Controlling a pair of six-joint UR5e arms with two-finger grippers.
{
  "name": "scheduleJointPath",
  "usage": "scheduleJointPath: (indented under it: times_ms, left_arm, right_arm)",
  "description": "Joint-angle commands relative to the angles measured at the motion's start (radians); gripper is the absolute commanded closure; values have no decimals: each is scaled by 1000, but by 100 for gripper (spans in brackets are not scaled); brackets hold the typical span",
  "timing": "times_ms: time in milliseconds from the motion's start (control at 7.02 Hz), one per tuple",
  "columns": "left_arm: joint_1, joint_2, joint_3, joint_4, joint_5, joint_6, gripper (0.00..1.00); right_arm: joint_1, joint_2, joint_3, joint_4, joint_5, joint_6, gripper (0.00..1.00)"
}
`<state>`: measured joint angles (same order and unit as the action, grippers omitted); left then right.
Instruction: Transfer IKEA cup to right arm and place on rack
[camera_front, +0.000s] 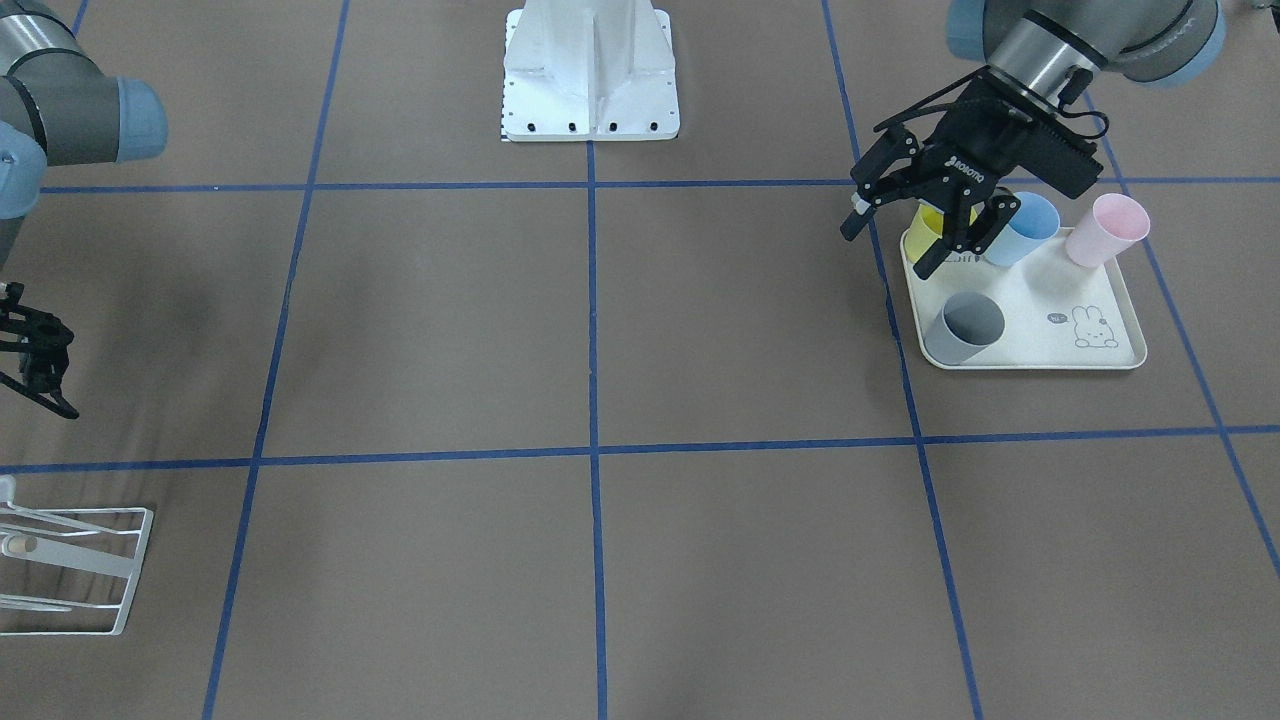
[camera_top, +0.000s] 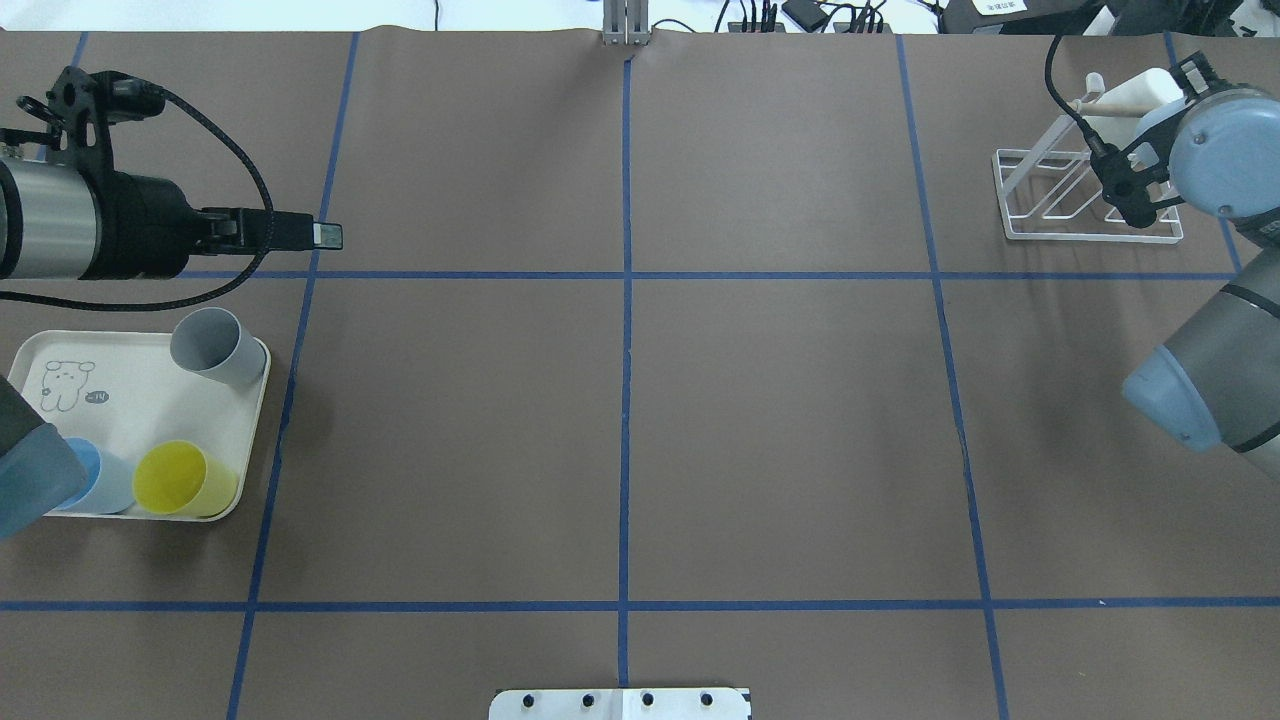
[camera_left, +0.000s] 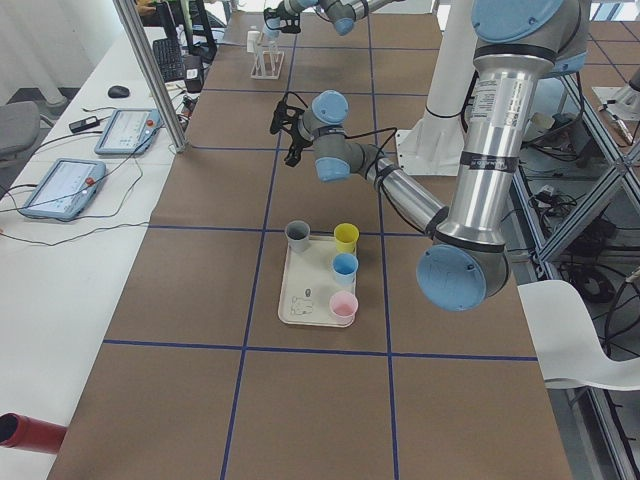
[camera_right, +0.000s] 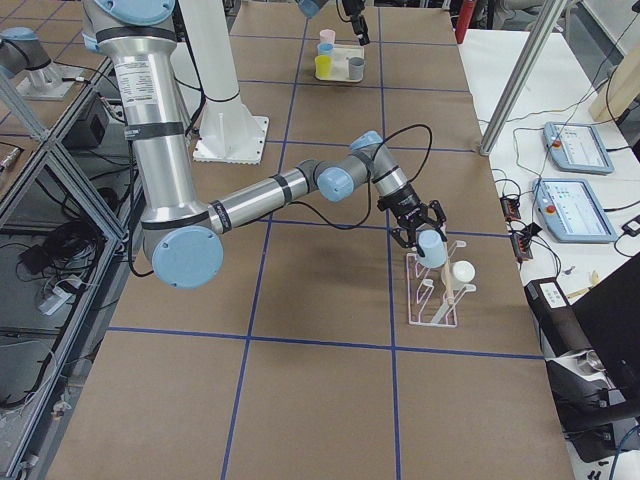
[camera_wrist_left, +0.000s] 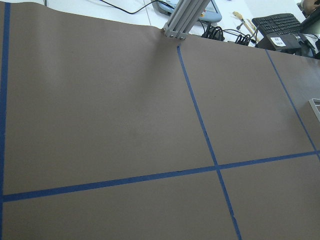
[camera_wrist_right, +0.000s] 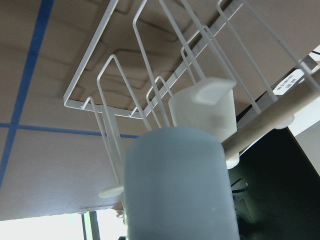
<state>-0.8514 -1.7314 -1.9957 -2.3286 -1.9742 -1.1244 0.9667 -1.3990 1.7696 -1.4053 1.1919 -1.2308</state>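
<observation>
At the far left, on the cream tray (camera_top: 150, 400): grey cup (camera_top: 215, 345), yellow cup (camera_top: 185, 478), blue cup (camera_top: 100, 482) and pink cup (camera_front: 1105, 230), all upright, kept together there as the stock for picking. High up beside the tray, the left hand (camera_front: 890, 250): released, spread wide, nothing inside. Hovers over bare worktop, probably to be ready for a next cup; no part in the placing now.

In the middle, only the brown worktop (camera_top: 780, 430) with blue tape lines (camera_top: 625, 400), likely the zone for passing from arm to arm.

At the far right, the right hand (camera_right: 420, 228), stretched low over the rack (camera_right: 432, 305). Directly at it, the IKEA cup (camera_wrist_right: 177, 185), light blue, touching or nearly touching the thin white wires, beside the wooden peg (camera_wrist_right: 270, 120). Still clenched on the cup, not yet let go of it.

Judged from this: transfer done, placing on the rack at its last step. Needs a straight seat on a prong before any pull away, otherwise risk of tipping the light rack.
</observation>
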Motion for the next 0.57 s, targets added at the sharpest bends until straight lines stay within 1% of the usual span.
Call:
scheduleJointPath:
  times_ms: [0,427]
  left_arm:
    - [0,1,-2,0,-2,-2,0]
    - [0,1,-2,0,-2,-2,0]
  right_arm:
    - [1,-8,7,-1,6,2,100]
    - [0,-17,1,-3,11,28,100]
